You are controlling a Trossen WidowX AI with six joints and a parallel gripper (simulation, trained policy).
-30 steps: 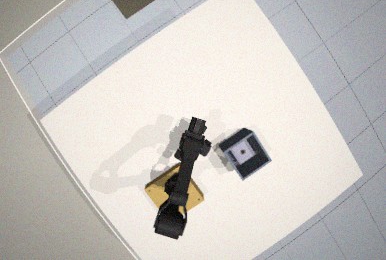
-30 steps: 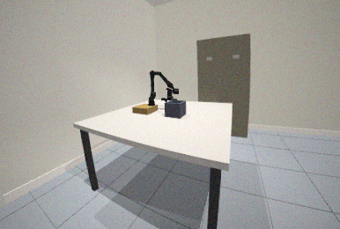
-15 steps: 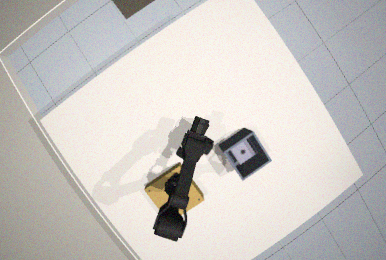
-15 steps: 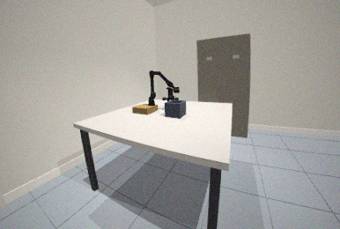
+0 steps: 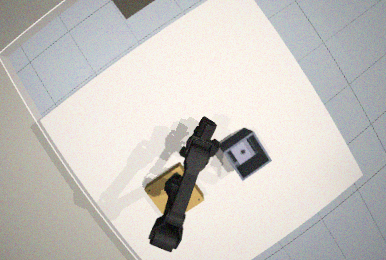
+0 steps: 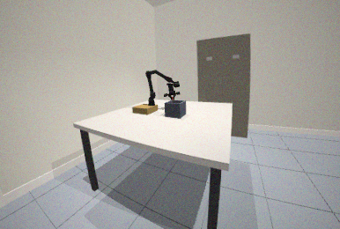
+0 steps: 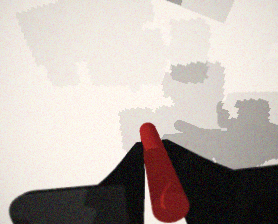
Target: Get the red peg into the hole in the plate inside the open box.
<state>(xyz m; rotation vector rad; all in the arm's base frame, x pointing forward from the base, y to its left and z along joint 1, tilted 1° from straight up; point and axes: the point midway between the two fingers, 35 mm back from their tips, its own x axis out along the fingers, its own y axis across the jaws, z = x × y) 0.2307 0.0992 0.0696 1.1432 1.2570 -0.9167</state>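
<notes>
The red peg is between the fingertips of my gripper, which is shut on it. In the wrist view its far end points away from the camera, and the peg looks clear of the table. The open dark box stands beside the gripper, to its right in the top view. The pale plate with its small dark hole shows at the box's bottom. In the top view the arm hides the fingers and the peg.
A yellow-brown block lies at the arm's base, partly under the arm in the top view. The box's walls rise around the plate. All stand on a white table.
</notes>
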